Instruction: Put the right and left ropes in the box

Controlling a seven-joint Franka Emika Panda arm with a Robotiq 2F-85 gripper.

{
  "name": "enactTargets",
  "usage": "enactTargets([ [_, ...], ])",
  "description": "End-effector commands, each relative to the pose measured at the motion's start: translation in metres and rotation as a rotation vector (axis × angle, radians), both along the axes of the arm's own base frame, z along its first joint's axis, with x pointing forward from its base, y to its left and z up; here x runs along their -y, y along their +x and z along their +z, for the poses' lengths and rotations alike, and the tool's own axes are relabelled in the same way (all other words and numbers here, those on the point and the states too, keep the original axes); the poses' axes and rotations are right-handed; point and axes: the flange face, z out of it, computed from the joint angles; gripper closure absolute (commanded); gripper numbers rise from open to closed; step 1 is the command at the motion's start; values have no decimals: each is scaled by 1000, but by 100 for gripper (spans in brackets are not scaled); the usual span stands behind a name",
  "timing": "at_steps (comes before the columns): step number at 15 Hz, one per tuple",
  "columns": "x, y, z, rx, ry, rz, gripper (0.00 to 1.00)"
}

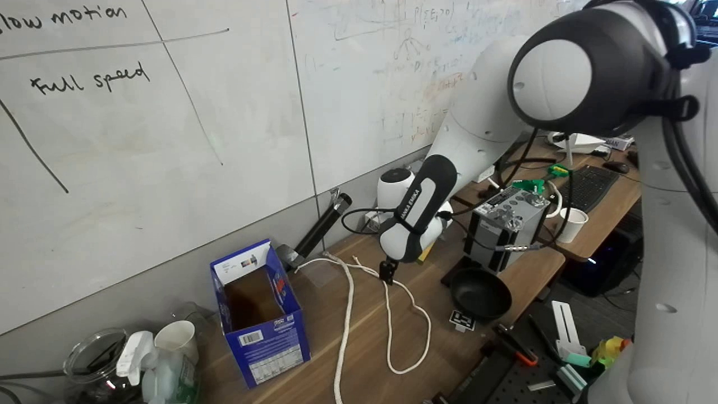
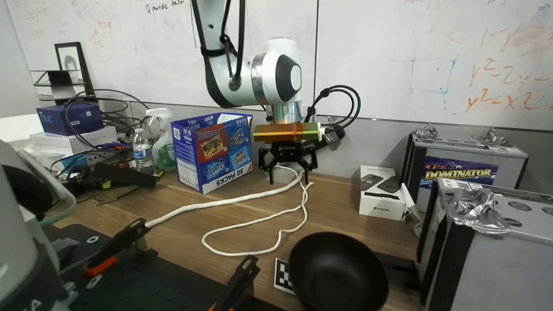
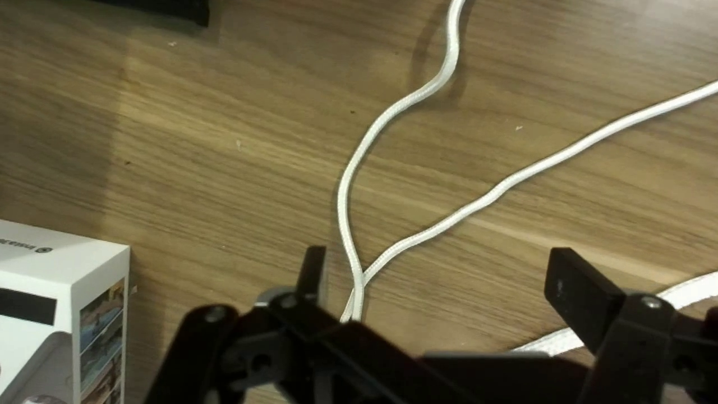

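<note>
- I have the tool (image 2: pixel 289 179) spread wide, its fingers (image 3: pixel 580 300) well apart, tips pointing down above the desk (image 2: pixel 337 203).
- In my wrist view the thin rope (image 3: pixel 343 196) shows between those fingers; two strands of it cross there, then part toward the top and one side.
- The thin rope lies on the desk in a rounded loop, visible in both exterior views, outside the box (image 1: pixel 275 348).
- The thick rope (image 1: pixel 347 314) is on the desk and outside the box as well, lying lengthwise between the box and the loop.
- In an exterior view I see its near end at a black clamp (image 2: pixel 116 245); I can't tell whether they touch.
- A white strand (image 1: pixel 311 261) reaches just beside the box; I can't make out which rope it belongs to.
- The box stands upright near the whiteboard (image 1: pixel 235 207), top open, brown inside showing, "30 PACKS" printed low on one face.
- I see the spray bottle (image 2: pixel 165 144) near the box, with the water bottle (image 2: pixel 144 151) beside it.
- The pan (image 2: pixel 339 270) sits near the loop; the marker (image 2: pixel 283 274) is just beside it, partly hidden by its rim.
- A white carton (image 2: pixel 380 194) stands apart from both ropes, near the gray units (image 2: pixel 488 268).
</note>
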Motion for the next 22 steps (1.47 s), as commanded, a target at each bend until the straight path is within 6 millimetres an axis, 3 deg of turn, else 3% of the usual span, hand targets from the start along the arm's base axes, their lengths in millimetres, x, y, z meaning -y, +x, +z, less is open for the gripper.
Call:
enactTargets([
  [1, 8, 34, -28, 9, 33, 24, 0],
  [9, 10, 68, -68, 11, 63, 46, 0],
  [22, 19, 81, -99, 18, 86, 40, 0],
])
